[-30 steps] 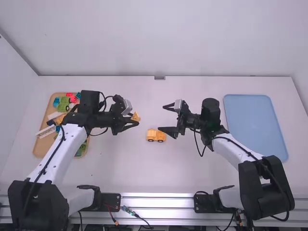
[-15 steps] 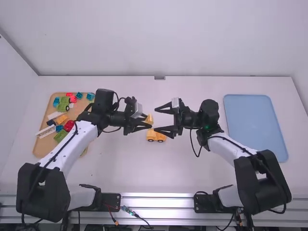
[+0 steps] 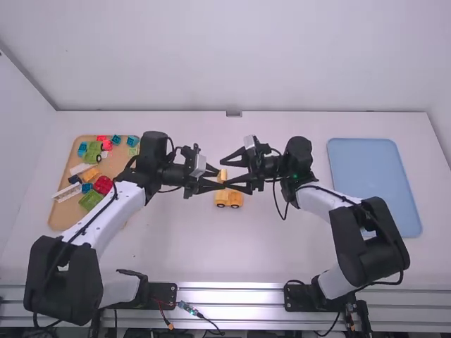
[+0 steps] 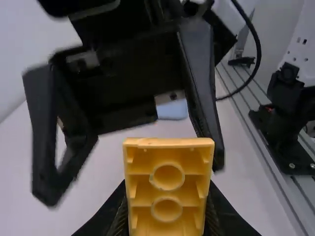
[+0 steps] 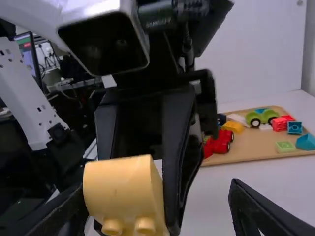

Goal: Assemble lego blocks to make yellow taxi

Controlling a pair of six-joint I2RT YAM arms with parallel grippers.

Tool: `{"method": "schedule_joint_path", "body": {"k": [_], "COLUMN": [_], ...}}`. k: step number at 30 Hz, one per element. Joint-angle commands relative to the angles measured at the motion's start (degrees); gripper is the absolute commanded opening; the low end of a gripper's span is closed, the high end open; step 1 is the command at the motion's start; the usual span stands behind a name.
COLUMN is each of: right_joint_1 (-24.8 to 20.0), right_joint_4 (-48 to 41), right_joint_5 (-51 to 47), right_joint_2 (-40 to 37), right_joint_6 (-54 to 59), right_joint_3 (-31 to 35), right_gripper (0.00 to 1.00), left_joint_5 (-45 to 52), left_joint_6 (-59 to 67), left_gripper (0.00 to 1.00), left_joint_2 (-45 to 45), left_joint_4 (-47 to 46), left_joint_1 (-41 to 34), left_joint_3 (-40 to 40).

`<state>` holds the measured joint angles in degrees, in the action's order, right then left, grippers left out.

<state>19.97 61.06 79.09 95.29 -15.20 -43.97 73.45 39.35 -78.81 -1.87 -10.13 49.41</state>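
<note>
Above the desk [image 3: 176, 246], a yellow block [image 4: 167, 189] is pinched by the jaws of the left gripper [image 3: 220, 179]; those of the right gripper [image 3: 224, 173] are spread near it. Below, a wheeled yellow base [image 3: 228, 198] is set down.

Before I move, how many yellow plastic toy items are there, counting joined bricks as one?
3: a hollow yellow block in the left claw, a yellow wheeled base on the white table, and another yellow block on the tan tray. The left arm may hide more.
</note>
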Motion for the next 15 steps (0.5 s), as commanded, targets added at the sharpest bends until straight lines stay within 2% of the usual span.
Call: {"method": "schedule_joint_path", "body": {"k": [1,8,11,15], "right_joint_1": [0.8,0.7,0.6,0.7], "right_joint_4": [0.3,3.3,3.2,3.2], "right_joint_5": [0.5,0.4,0.6,0.0], "right_joint_2": [0.6,0.6,0.6,0.6], "right_joint_6": [0.9,0.8,0.8,1.1], "right_joint_3": [-1.4,-1.5,-1.8,-1.8], "right_gripper": [0.74,0.66,0.66,0.64], "left_joint_5": [3.8,2.6,-0.4,-1.4], "left_joint_6": [-6.4,-19.1,-24.6,-25.0], "left_gripper": [0.02,0.02,0.02,0.02], "left_joint_2": [-0.1,-0.1,-0.1,-0.1], "left_joint_4": [3.5,20.7,25.2,25.9], "left_joint_1": [-0.4,-0.3,0.1,-0.3], "left_joint_3": [-1.4,-6.8,-8.3,-9.0]}}
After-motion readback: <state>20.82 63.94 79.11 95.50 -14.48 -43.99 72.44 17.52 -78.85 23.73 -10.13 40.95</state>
